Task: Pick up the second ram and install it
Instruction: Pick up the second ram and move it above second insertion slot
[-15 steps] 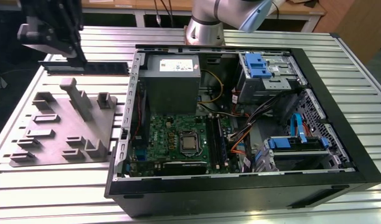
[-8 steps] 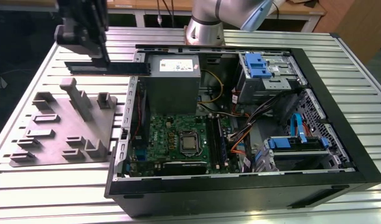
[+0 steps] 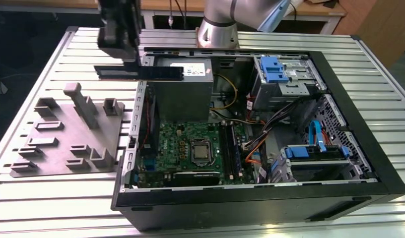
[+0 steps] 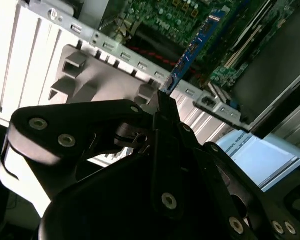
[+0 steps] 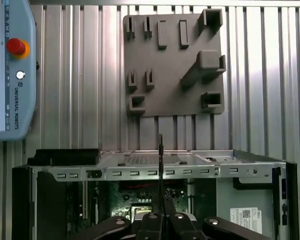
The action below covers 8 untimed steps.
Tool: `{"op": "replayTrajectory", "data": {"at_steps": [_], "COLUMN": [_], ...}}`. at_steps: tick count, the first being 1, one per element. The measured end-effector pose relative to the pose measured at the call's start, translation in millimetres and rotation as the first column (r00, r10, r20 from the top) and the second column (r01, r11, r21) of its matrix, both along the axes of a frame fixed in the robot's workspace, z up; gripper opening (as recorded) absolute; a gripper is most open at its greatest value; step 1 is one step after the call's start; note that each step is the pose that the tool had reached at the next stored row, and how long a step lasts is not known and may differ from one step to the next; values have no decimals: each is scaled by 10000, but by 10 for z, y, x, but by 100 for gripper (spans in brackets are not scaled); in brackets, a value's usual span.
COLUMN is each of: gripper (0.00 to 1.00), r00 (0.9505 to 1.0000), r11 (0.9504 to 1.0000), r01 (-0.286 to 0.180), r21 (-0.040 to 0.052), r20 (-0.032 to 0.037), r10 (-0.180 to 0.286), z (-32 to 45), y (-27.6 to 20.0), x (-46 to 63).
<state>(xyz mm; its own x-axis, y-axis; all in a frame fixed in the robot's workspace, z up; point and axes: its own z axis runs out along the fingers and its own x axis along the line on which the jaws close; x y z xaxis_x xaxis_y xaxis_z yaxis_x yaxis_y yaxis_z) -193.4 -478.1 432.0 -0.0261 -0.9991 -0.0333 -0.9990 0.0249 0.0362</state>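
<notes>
Black gripper is pinching the long, thin bluish ram stick, which is hanging level at the exterior view's upper left, over the wall of the open black computer case. A gray moulded fixture plate is lying beside it on the ribbed metal tabletop.

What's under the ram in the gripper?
In the first wrist view, the second ram, held by the gripper, hangs over the case wall and green motherboard. The gripper covers whatever lies nearer.

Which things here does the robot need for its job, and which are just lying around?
For the job: long thin bluish RAM stick, black end effector gripping it, square green motherboard.
Just lying about: gray moulded fixture plate, gray power-supply box, pale pendant with red button.
</notes>
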Motion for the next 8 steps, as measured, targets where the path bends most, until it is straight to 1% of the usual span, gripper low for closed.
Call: {"op": "replayTrajectory", "data": {"at_steps": [3, 8], "gripper": [11, 11], "r00": [10000, 10000], "r11": [10000, 10000], "r01": [-1, 0], "r21": [-1, -1], "r20": [-6, -12], "r10": [1, 0], "z": [0, -1], "y": [0, 0], "x": [139, 338]}}
